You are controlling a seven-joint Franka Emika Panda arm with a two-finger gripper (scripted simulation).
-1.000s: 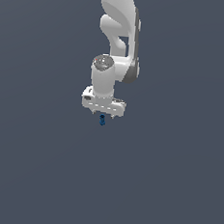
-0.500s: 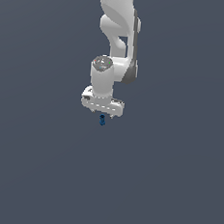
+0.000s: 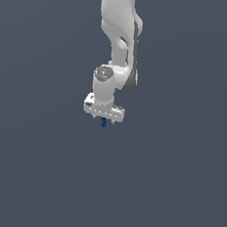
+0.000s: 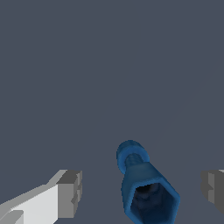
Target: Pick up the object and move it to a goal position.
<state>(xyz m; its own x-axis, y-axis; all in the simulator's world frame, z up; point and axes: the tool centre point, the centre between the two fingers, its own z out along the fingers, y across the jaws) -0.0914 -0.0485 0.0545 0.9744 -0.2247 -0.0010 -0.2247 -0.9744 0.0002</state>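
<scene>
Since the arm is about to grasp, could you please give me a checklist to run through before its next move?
1. Object between the jaws: ok, it sits in the gap in the wrist view.
2. Jaws open: ok, fingers stand clear on both sides.
3. Fingers touching object: not ok, gaps show on each side.
4. Gripper directly over object: ok in the exterior view.
5. Goal position visible: cannot tell, no marker shows.
</scene>
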